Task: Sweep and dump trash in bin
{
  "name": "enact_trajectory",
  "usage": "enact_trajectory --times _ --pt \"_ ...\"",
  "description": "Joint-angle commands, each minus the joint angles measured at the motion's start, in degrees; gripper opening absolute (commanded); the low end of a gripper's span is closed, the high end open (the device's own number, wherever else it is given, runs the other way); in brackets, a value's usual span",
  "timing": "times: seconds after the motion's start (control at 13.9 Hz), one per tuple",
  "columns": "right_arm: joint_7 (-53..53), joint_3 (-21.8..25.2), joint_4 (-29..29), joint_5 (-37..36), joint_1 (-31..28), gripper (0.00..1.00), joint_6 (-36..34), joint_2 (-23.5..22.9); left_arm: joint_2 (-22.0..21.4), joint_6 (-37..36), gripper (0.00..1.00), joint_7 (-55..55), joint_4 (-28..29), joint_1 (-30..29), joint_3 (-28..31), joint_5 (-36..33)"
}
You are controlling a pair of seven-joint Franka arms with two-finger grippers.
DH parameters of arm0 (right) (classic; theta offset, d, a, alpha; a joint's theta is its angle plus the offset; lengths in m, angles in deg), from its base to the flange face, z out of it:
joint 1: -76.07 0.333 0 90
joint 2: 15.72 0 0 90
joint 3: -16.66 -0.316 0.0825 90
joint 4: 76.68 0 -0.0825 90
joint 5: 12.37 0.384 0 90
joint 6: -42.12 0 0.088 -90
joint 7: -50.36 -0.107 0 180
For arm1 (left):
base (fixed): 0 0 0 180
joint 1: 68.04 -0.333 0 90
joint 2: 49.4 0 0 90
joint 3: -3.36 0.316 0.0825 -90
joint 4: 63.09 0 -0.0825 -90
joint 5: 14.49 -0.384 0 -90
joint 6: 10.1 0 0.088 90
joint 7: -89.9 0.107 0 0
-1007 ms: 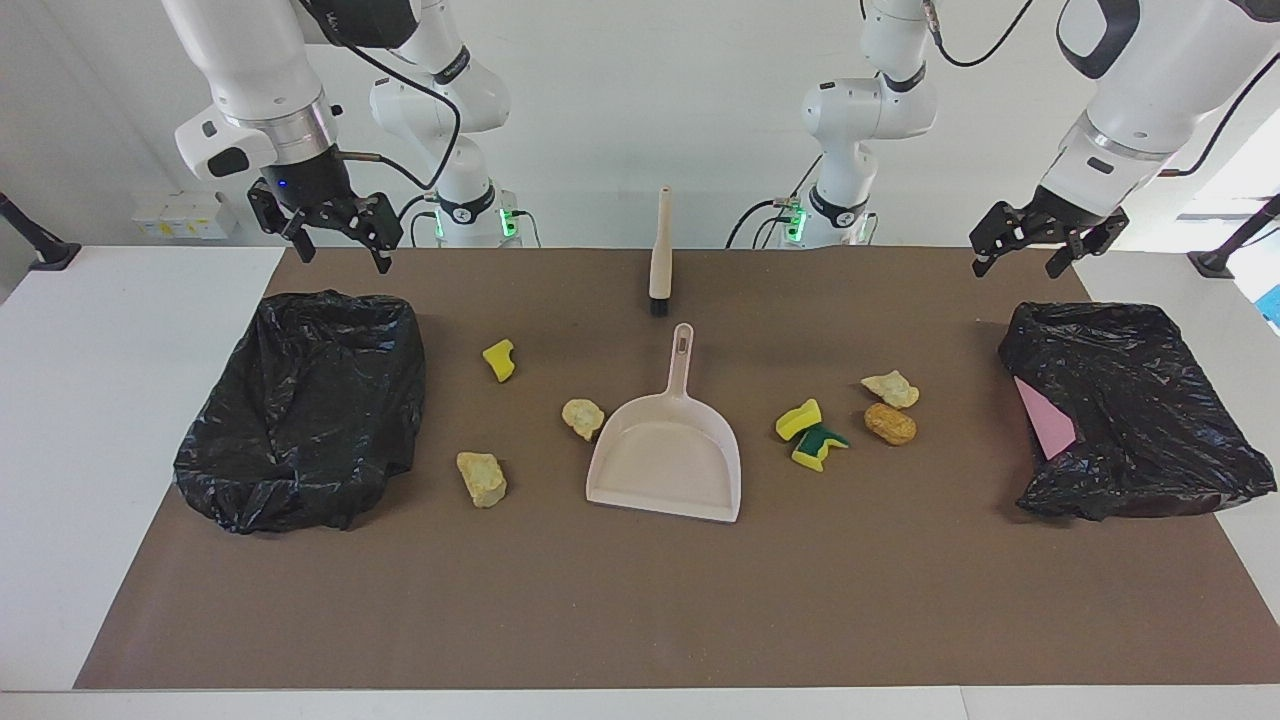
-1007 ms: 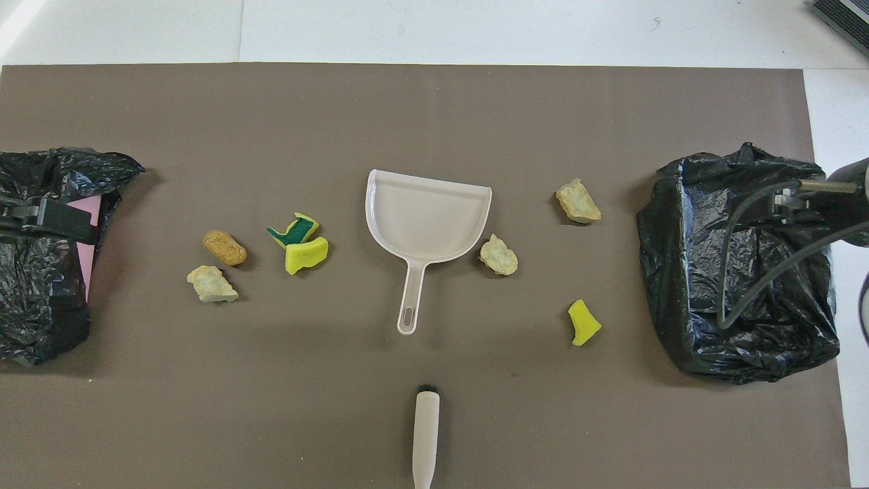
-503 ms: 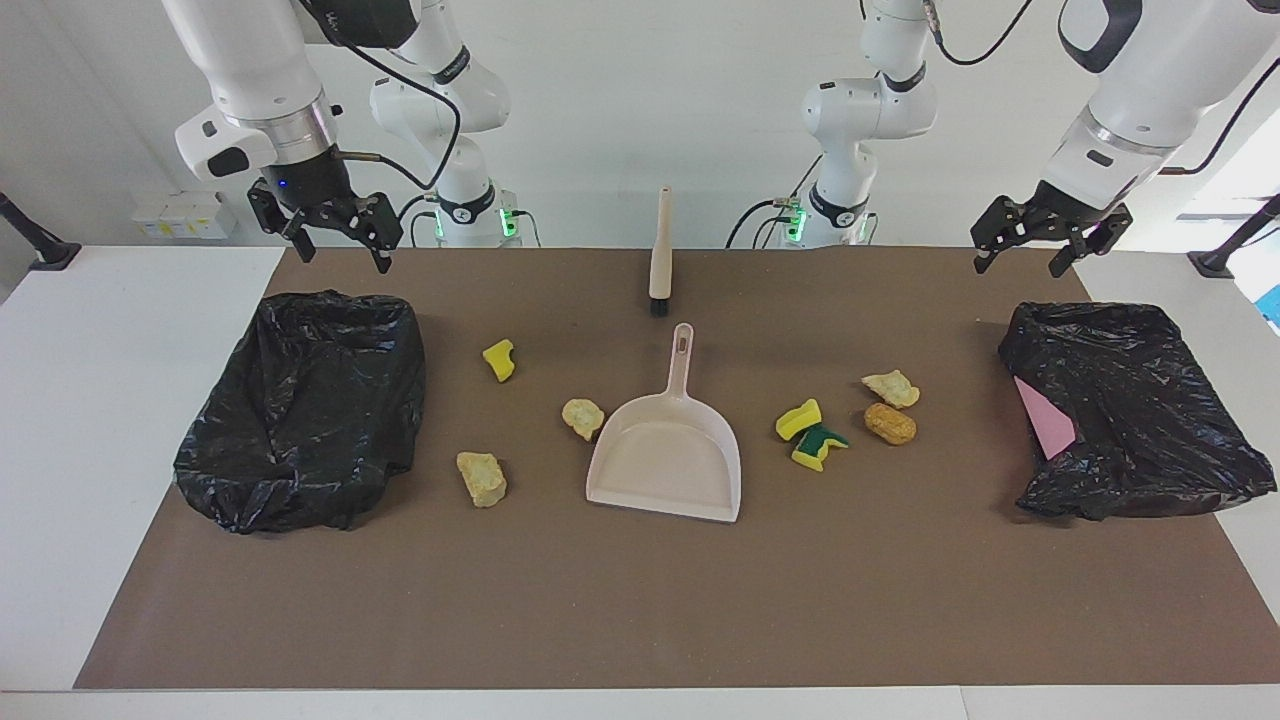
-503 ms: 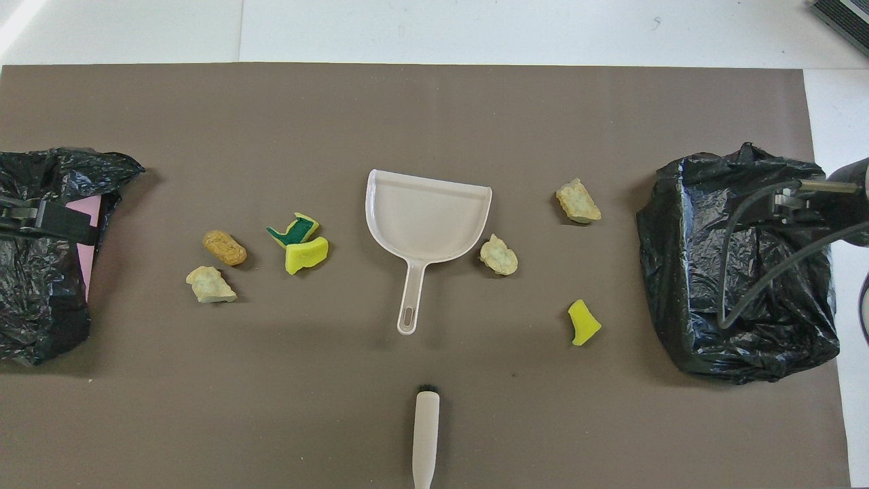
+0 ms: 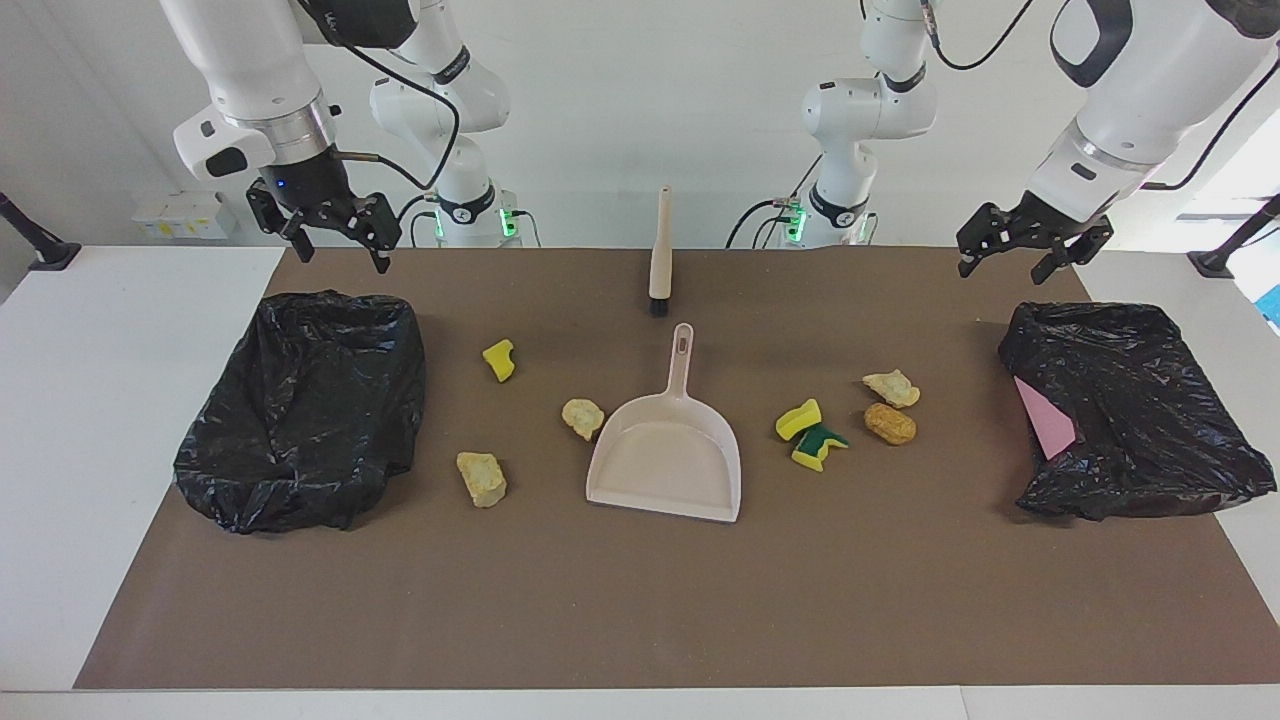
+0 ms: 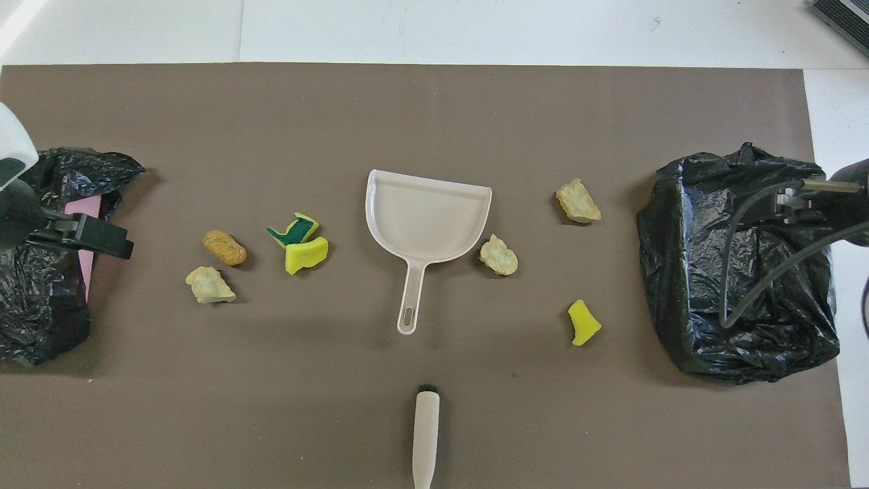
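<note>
Nothing swept yet; seven trash scraps [image 5: 889, 423] lie scattered on the surface around the empty dustpan [image 5: 667, 464]; brush [image 5: 660, 254] untouched; left claw [image 5: 1017, 249] and right claw [image 5: 335, 232] hang spread, empty.

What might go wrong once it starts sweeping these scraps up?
The scraps lie scattered on both sides of the beige plastic dustpan, so some may be missed. The light yellow sponge chunk could roll away from the beige black-bristled brush. The crumpled black bin bag sags, so dumped trash might slide off it.
</note>
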Motion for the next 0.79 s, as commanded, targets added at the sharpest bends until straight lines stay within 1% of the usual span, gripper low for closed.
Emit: enact_trajectory --times 0.0,0.14,0.29,0.43,0.5,0.58,0.72 --pt "1.3 0.0 1.3 0.7 -0.7 1.00 0.4 0.6 -3.6 5.0 1.00 0.2 8.2 4.9 0.4 0.8" --pt "1.1 0.0 2.8 0.7 -0.6 1.00 1.5 1.5 -7.6 10.1 1.00 -0.3 16.1 8.7 0.4 0.8" --pt "1.0 0.0 4.7 0.7 -0.4 1.00 3.8 2.0 -10.5 13.4 1.00 -2.7 22.7 13.1 0.4 0.8" --pt "-0.5 0.0 5.7 0.7 0.3 1.00 6.1 1.8 -11.6 16.1 1.00 -7.1 27.3 18.5 0.4 0.8" --pt "-2.7 -0.4 7.2 0.7 0.6 1.00 7.9 1.9 -12.1 17.7 1.00 -9.1 29.3 20.4 0.3 0.8" --pt "-3.7 -0.7 8.2 0.6 1.1 1.00 9.5 1.9 -13.4 19.5 1.00 -11.4 32.2 23.1 0.3 0.8" --pt "-5.0 -0.8 9.1 0.6 5.3 1.00 10.6 0.8 -16.3 23.3 1.00 -16.3 37.9 27.6 0.3 0.9"
